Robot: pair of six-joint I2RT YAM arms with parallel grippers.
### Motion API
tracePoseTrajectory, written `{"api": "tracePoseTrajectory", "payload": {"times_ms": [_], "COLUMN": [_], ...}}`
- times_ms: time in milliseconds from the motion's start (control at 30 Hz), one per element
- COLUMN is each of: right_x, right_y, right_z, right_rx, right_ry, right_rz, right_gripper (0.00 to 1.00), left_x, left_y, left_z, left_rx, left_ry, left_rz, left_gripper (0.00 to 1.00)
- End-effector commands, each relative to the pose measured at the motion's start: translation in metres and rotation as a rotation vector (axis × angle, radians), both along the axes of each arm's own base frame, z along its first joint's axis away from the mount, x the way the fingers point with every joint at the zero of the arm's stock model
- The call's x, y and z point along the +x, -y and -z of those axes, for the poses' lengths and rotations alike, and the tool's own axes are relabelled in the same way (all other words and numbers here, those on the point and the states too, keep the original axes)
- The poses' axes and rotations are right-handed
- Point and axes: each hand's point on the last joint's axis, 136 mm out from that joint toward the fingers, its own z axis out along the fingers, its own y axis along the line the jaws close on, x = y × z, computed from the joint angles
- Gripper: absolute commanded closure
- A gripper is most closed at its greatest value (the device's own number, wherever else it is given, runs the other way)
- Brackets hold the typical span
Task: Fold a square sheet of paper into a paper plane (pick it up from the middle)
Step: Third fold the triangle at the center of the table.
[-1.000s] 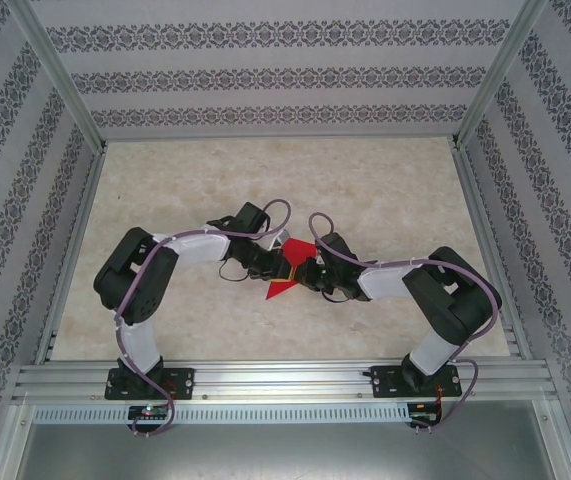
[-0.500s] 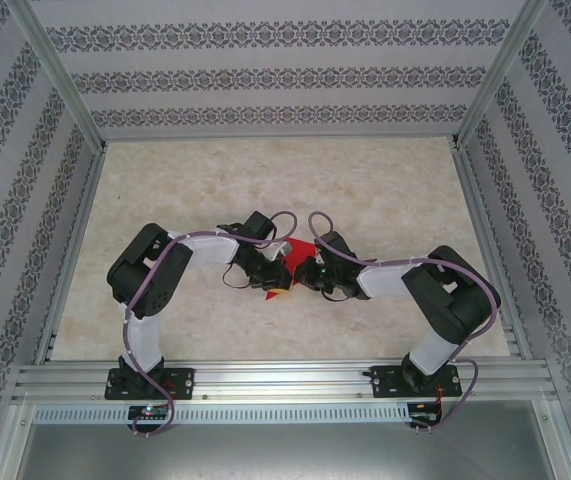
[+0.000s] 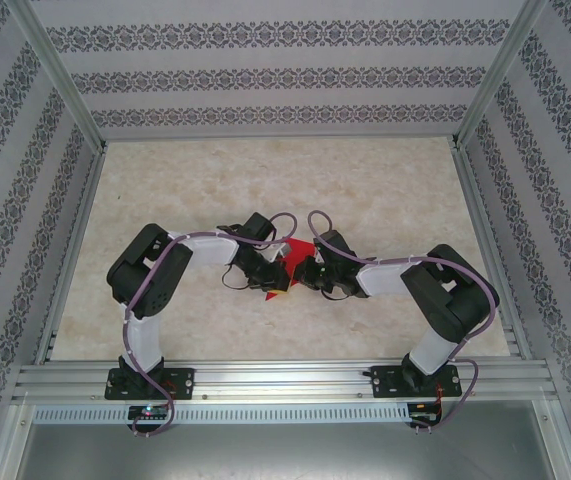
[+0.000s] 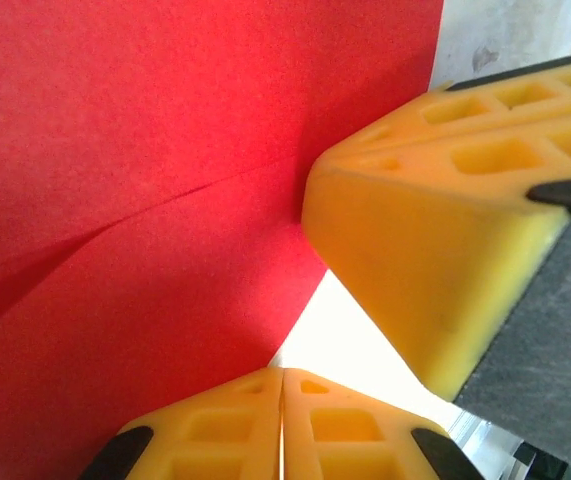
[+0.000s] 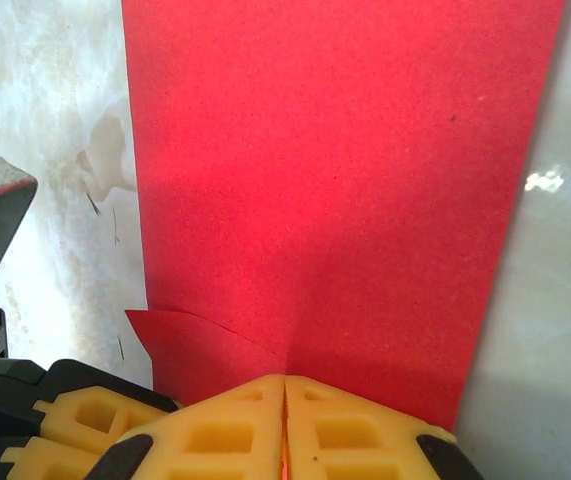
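Observation:
The square sheet of paper (image 3: 302,250) is bright red and lies partly folded at the table's middle, mostly under the two wrists. In the left wrist view the sheet (image 4: 165,150) carries a slanting crease. My left gripper (image 4: 282,372) is shut, its tips at the sheet's edge; whether it pinches the paper is hidden. The right fingers (image 4: 415,250) sit close beside it. My right gripper (image 5: 285,380) is shut on the sheet (image 5: 335,180), with red showing between its pads. A small flap (image 5: 195,350) juts left above the left fingers (image 5: 75,420). A paper plane is out of view.
The beige marbled table (image 3: 365,190) stretches behind and to both sides of the arms. Aluminium frame posts and patterned walls enclose it. A metal rail (image 3: 285,380) carrying both arm bases runs along the near edge.
My left arm has come down beside the right gripper, covering most of the sheet's near corner. The right arm has stayed in place.

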Motion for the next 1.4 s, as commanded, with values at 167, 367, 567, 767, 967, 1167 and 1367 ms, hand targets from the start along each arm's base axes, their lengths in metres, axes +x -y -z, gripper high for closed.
{"api": "tracePoseTrajectory", "payload": {"times_ms": [167, 367, 567, 767, 967, 1167, 1367], "right_x": [-0.01, -0.007, -0.006, 0.001, 0.014, 0.018, 0.01], "right_y": [0.015, 0.015, 0.012, 0.002, -0.01, 0.029, 0.051], "right_z": [0.04, 0.037, 0.034, 0.017, -0.037, -0.068, -0.06], "right_rx": [-0.119, -0.119, -0.114, -0.081, -0.029, -0.102, -0.056], "right_ry": [-0.062, -0.055, -0.052, -0.019, 0.09, 0.162, 0.139], "right_rz": [-0.006, -0.009, -0.024, -0.052, -0.081, 0.037, 0.107], "right_gripper": [0.91, 0.91, 0.91, 0.89, 0.82, 0.68, 0.58], "left_x": [-0.027, -0.039, -0.04, -0.024, 0.014, 0.041, 0.047], "left_y": [-0.037, -0.052, -0.064, -0.056, -0.046, -0.029, -0.022], "left_z": [0.009, 0.01, 0.001, -0.041, -0.064, -0.057, -0.043], "left_rx": [0.066, 0.086, 0.099, 0.024, 0.027, 0.014, 0.017], "left_ry": [-0.067, -0.079, -0.06, 0.042, 0.168, 0.18, 0.154], "left_rz": [-0.01, -0.032, -0.074, -0.102, -0.137, -0.135, -0.122], "left_gripper": [0.9, 0.9, 0.9, 0.88, 0.86, 0.86, 0.87]}}
